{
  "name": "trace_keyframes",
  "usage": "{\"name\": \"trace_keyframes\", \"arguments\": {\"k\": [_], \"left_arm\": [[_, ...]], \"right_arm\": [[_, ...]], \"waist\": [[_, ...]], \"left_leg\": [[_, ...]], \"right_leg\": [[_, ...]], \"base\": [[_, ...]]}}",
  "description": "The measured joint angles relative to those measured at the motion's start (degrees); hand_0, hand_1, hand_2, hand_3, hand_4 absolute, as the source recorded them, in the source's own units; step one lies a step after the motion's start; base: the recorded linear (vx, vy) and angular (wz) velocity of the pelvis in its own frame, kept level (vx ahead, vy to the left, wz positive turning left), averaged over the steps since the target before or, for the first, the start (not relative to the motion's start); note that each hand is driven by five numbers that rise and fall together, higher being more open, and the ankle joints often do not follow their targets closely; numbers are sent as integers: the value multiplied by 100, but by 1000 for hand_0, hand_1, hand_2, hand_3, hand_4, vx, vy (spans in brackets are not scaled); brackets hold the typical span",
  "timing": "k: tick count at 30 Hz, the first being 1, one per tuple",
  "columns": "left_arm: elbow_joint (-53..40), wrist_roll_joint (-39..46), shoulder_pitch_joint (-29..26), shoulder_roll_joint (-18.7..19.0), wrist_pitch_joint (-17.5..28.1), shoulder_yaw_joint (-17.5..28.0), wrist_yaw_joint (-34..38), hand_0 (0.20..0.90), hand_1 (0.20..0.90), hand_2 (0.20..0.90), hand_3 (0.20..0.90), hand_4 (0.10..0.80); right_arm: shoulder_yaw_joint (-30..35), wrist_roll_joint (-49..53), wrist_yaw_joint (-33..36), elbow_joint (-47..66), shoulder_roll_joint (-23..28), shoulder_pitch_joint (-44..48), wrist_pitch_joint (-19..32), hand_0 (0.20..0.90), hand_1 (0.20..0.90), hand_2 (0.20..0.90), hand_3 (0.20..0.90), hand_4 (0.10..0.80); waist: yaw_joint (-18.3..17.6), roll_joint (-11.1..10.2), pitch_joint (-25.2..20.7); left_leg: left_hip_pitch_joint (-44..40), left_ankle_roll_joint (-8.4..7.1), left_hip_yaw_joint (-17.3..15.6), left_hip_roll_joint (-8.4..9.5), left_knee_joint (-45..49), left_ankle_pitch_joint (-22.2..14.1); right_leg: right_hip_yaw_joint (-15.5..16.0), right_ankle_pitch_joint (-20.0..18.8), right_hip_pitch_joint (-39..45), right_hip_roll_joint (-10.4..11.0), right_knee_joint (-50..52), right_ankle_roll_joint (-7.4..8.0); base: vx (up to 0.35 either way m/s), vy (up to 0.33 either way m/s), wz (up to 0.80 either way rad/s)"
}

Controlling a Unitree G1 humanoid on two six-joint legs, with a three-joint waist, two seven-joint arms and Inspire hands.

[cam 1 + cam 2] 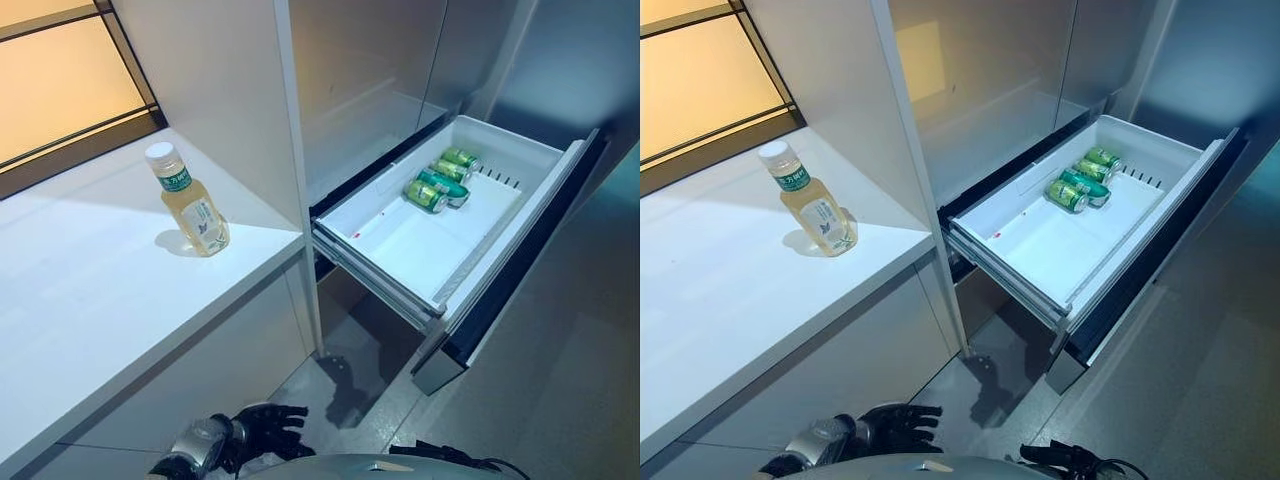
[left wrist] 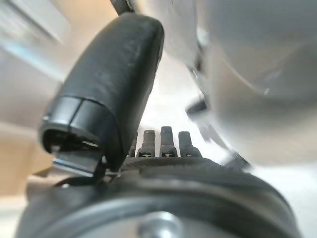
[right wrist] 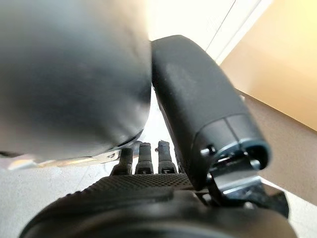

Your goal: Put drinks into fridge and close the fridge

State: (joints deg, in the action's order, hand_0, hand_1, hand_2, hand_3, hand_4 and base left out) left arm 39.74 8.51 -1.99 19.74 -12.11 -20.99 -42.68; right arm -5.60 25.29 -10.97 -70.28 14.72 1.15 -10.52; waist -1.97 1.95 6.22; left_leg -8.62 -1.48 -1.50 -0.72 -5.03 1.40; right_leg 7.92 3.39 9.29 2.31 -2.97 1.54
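A clear bottle of pale yellow drink point(image 1: 190, 205) with a white cap stands upright on the white counter point(image 1: 90, 300). To its right the fridge drawer point(image 1: 400, 250) is pulled out, and several green cans point(image 1: 437, 182) lie on their sides at its far end. My left hand point(image 1: 265, 425) hangs low below the counter's edge, open and holding nothing. My right hand point(image 1: 1060, 458) shows at the bottom edge under the drawer, its fingers point(image 3: 146, 156) straight and empty. Both hands are far from the bottle and the cans.
A white cabinet panel point(image 1: 215, 90) rises between the counter and the fridge front point(image 1: 370, 80). The drawer's dark front point(image 1: 510, 290) juts out over the grey floor point(image 1: 560, 400). A window with a dark frame point(image 1: 75, 140) runs behind the counter.
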Motion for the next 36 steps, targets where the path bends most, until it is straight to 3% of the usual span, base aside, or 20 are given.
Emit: {"name": "trace_keyframes", "arguments": {"k": [2, 3, 4, 8, 10, 11, 12, 15, 20, 21, 24, 30, 36], "left_arm": [[-1091, 561, -59, 395, -331, -94, -579, 900, 900, 900, 900, 800], [-1360, 807, -109, 479, -425, -80, -667, 900, 900, 900, 900, 800], [-2235, 1426, -152, 712, -749, -36, -628, 900, 900, 900, 900, 800], [-3852, 3421, -482, 762, -923, 487, -437, 900, 900, 900, 900, 800], [-4583, 4589, -798, 742, -619, 613, -222, 900, 900, 900, 900, 800], [-4666, 4785, -862, 733, -507, 613, -174, 900, 900, 900, 900, 800], [-4875, 5309, -1034, 708, -69, 633, 72, 900, 900, 900, 900, 800], [-4999, 5783, -1249, 656, 696, 837, 526, 900, 900, 900, 900, 800], [-5067, 5874, -1267, 591, 2211, 1543, 1484, 900, 900, 900, 900, 800], [-5069, 5645, -1267, 583, 2708, 1737, 1946, 900, 900, 900, 900, 800], [-5070, 4716, -1267, 591, 3384, 2215, 3098, 900, 900, 900, 900, 800], [-5071, 3137, -1265, 614, 3614, 2627, 4759, 900, 900, 900, 900, 800], [-5067, 2568, -1265, 702, 3399, 2606, 5485, 900, 900, 900, 900, 800]], "right_arm": [[1, -3, -31, -4, 19, 22, 3, 900, 900, 900, 900, 800], [2, -3, -43, -5, 28, 18, 13, 900, 900, 900, 900, 800], [13, -6, -62, -25, 34, 14, 49, 900, 900, 900, 900, 800], [13, -21, -72, -75, 34, -62, 150, 900, 900, 900, 900, 800], [12, -71, -71, -132, 27, -61, 232, 900, 900, 900, 900, 800], [12, -77, -68, -140, 23, -64, 240, 900, 900, 900, 900, 800], [6, -116, -57, -158, 6, -96, 275, 900, 900, 900, 900, 800], [-8, -121, -47, -157, -13, -117, 330, 900, 900, 900, 900, 800], [-40, -122, -33, -156, 12, -264, 473, 900, 900, 900, 900, 800], [-40, -123, -28, -156, 3, -310, 520, 900, 900, 900, 900, 800], [-52, -122, 0, -157, -33, -373, 547, 900, 900, 900, 900, 800], [-204, -119, 20, -171, -98, -399, 539, 900, 900, 900, 900, 800], [-215, -95, 22, -172, -129, -373, 507, 900, 900, 900, 900, 800]], "waist": [[9, 30, 24], [11, 45, 28], [17, 64, 37], [76, 90, 34], [64, 97, 30], [62, 97, 30], [51, 102, 27], [3, 126, 7], [-10, 181, -107], [1, 170, -162], [38, 103, -260], [199, -76, -377], [190, -110, -398]], "left_leg": [[9, -10, 1, -11, -2, 7], [6, -11, 1, -11, -2, 7], [6, -11, 1, -11, -2, 7], [5, -10, 11, -4, -2, 7], [-19, -10, 24, -2, -3, 7], [-31, -11, 25, -1, -3, 7], [-87, -11, 23, 0, -4, 7], [-160, -13, 22, -5, -4, 6], [-184, -21, 21, -19, -6, 0], [-182, -21, 22, -19, -6, 0], [-181, -22, 27, -14, -6, -1], [-162, -22, 56, -5, -6, -1], [-153, -22, 60, -5, -5, 0]], "right_leg": [[-7, -6, -6, -9, 0, -8], [-9, -6, -4, -8, -1, -8], [-13, -10, -3, -7, -8, -5], [-5, -13, 17, -2, -27, -4], [8, -19, 63, -3, -62, 1], [11, -24, 84, -3, -77, 2], [4, -31, 151, -5, -110, 2], [14, -43, 249, -14, -163, -13], [12, -80, 295, -31, -220, -27], [12, -81, 293, -30, -220, -27], [15, -81, 296, -27, -220, -26], [38, -83, 278, -22, -216, -24], [42, -83, 280, -22, -210, -24]], "base": [[0, 0, 0], [0, 0, 0], [0, 0, 0], [11, -1, 0], [77, -5, 2], [91, -10, 0], [70, -11, -1], [60, -11, 1], [33, -4, 0], [0, 0, 0], [0, 0, 0], [-1, 1, 1], [-1, 1, 1]]}}
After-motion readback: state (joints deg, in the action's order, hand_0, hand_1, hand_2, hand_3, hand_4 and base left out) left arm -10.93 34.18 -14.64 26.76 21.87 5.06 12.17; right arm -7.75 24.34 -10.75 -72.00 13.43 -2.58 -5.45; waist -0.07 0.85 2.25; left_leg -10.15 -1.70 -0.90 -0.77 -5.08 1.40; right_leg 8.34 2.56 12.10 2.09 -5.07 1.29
